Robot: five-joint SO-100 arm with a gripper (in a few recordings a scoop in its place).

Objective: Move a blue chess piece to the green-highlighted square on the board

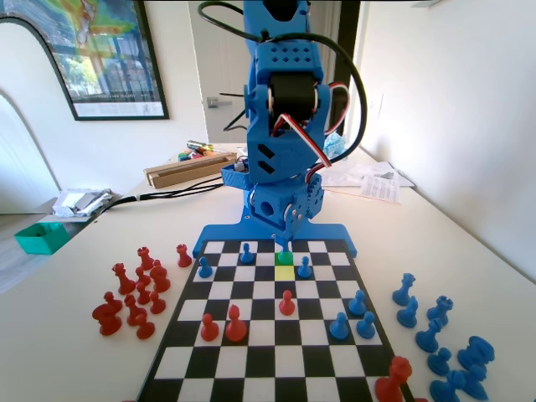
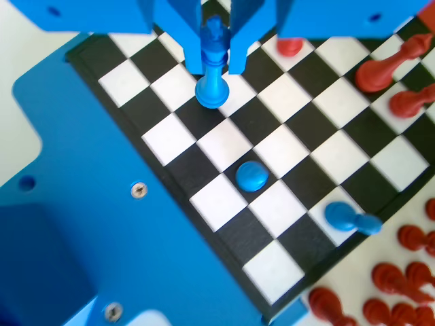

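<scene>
Chequered board [image 2: 285, 146], hand [image 2: 217, 58] gripping blue piece [image 2: 213, 85]

Green-highlighted square [image 1: 285, 259] partly covered by the blue chess piece [image 1: 286, 245] in fixed view, gripper [image 2: 216, 58] jaws cut by wrist view's top edge, contact with piece probable but not clear, red piece [image 1: 394, 382] cropped at fixed view's bottom edge

One board [image 1: 268, 362], one green square [image 1: 285, 259] and one yellow square [image 1: 285, 273] are seen. Seven blue pieces [image 1: 338, 327] are counted on the board.
</scene>
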